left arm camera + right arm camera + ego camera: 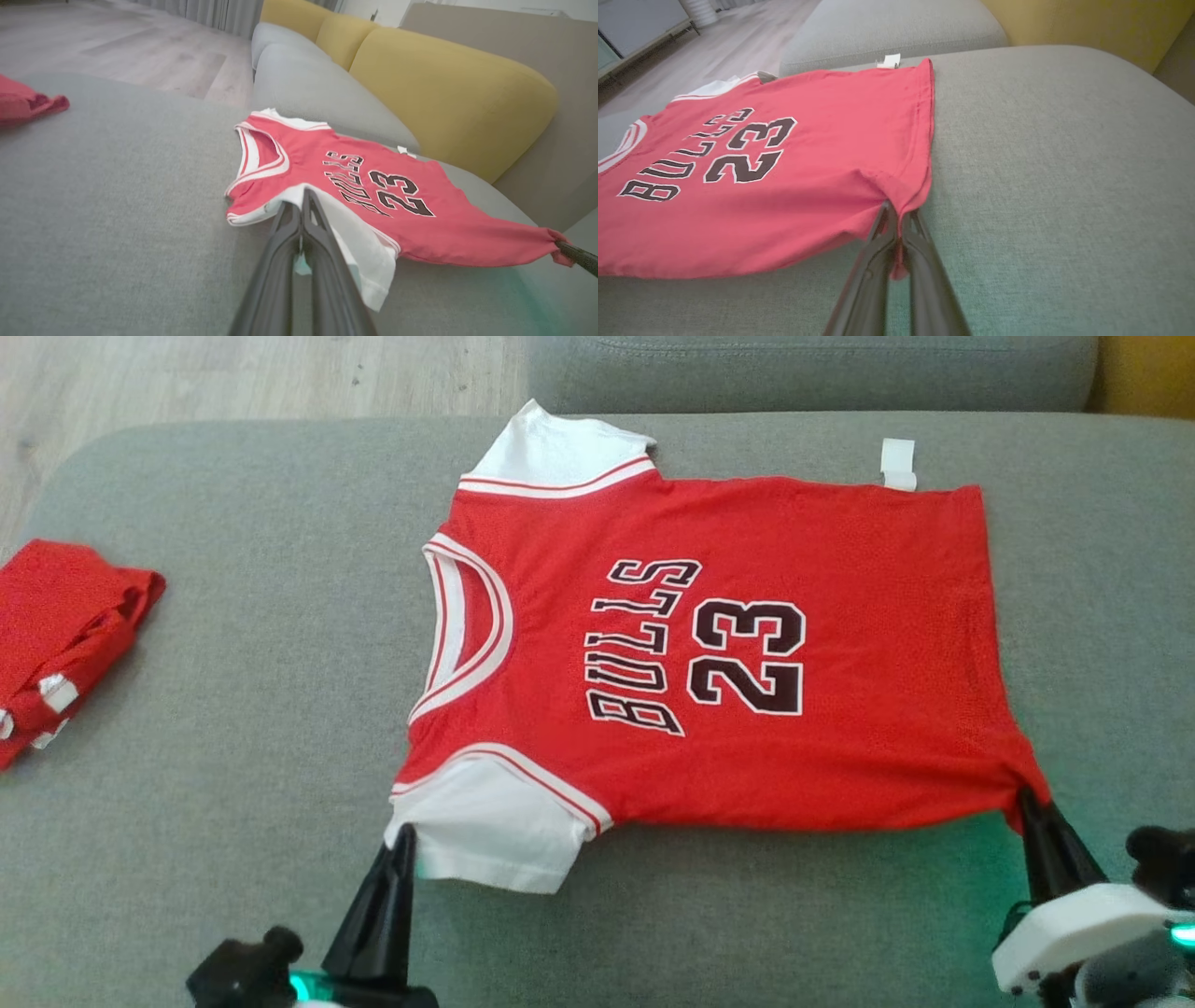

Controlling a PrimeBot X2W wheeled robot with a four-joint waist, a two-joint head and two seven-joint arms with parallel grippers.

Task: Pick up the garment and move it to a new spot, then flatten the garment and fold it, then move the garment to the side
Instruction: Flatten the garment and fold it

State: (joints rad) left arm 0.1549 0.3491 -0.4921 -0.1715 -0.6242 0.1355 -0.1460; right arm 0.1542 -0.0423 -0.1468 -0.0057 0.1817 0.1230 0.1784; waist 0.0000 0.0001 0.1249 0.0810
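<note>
- Head view: the red jersey (709, 653) lies spread flat, printed side up, in the middle of a wide grey cushion (233, 756). Its neck points to the robot's left and its hem to the right.
- Wooden floor (233, 373) shows past the cushion's rounded far-left corner, and a grey sofa seat (812, 369) sits along its far edge.
- A bundled red cloth (65, 625) sits at the cushion's left edge, well apart from the jersey, with bare fabric between them and along the near side.
- The left gripper (403, 840) is pinched shut on the near white sleeve. The right gripper (1025, 800) is clamped on the near hem corner, which is drawn to a point.
- A white tag (898, 462) sticks out at the far hem corner.
- Left wrist view: both fingers are pressed together on the white sleeve. The jersey's near edge runs to the right gripper's tip at the frame's right side.
- Yellow back cushions (448, 93) rise behind the grey seat. Floor and a curtain (219, 14) are at the upper left.
- Right wrist view: the fingers nip the hem corner, with red fabric between them.
- Bare cushion stretches from the hem to the curved edge on that view's right.
</note>
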